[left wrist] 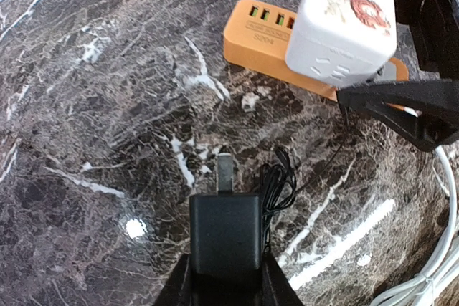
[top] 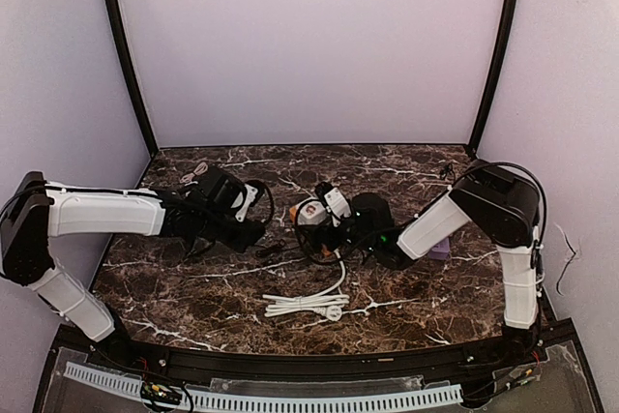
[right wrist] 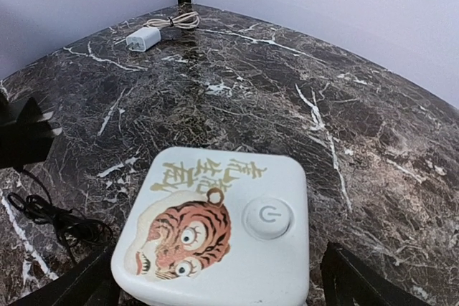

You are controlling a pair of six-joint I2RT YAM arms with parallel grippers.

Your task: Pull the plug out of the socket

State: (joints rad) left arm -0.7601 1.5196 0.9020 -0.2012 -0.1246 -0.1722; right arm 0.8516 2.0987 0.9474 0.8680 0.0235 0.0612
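left gripper (left wrist: 228, 283) low, tight on plug (left wrist: 224, 228)

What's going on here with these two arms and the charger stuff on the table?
The left end effector is clamped on a black plug, whose prongs are out in the open, clear of the white tiger-print socket cube. That cube sits on an orange power strip. The right end effector straddles the cube with its fingers spread, not squeezing it. So the plug looks to be already out of the socket.
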